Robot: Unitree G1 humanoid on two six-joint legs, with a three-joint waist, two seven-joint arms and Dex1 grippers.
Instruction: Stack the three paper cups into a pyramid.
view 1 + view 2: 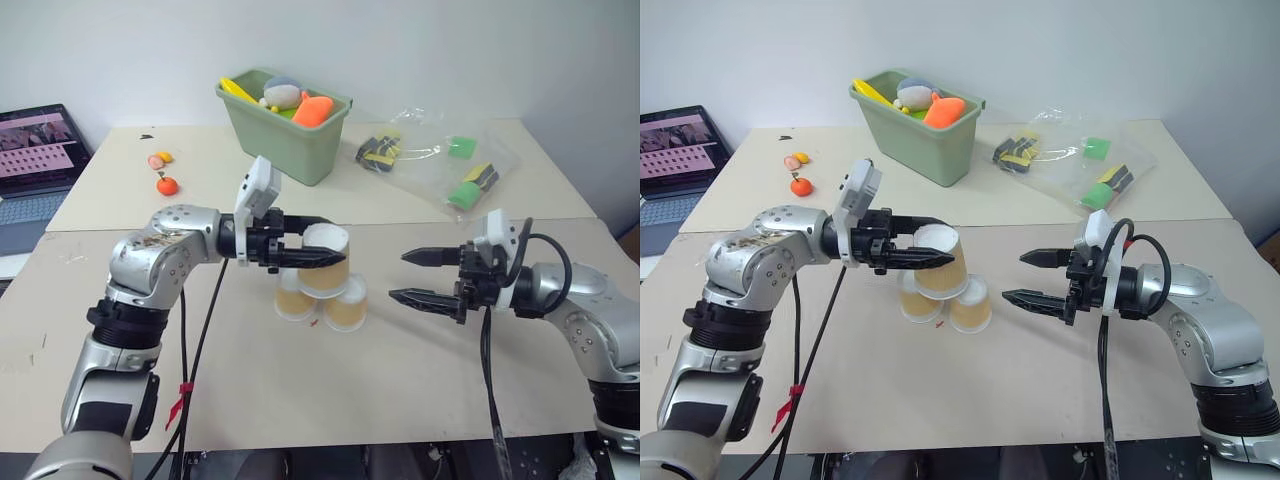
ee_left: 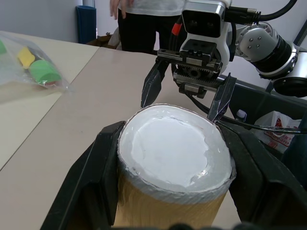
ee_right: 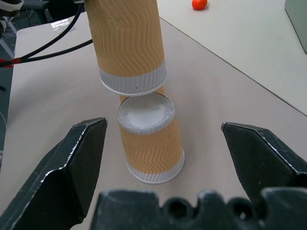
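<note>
No brand or legible writing on any cup; laptop (image 1: 35,150) screen text too small to read.

Landmark: green bin (image 1: 283,125) at the far side of the table (image 1: 400,370); all places given from it.

Two lower cups stand inverted on the table, nearer the robot than the bin, side by side and touching: left base cup (image 1: 293,298) and right base cup (image 1: 345,304); wide rims down, white bases up, long axes vertical.

Top cup (image 1: 326,262) also inverted, white base up, axis slightly tilted from vertical; it sits above the gap between the two base cups; right wrist view shows its rim just above the base cup's top, and contact cannot be told.

Left gripper (image 1: 318,240) closed on the top cup near its upper end, one black finger on either side; forearm level, reaching in from the robot's left, pointing right.

Right gripper (image 1: 410,276) jaws wide apart, holding nothing; it hangs off to the right of the stack, well apart from it, fingers aimed toward the cups, a little downward.

Clear bag (image 1: 455,160) of green and yellow items lies right of the bin; small orange fruit toy (image 1: 166,184) lies left of it.
</note>
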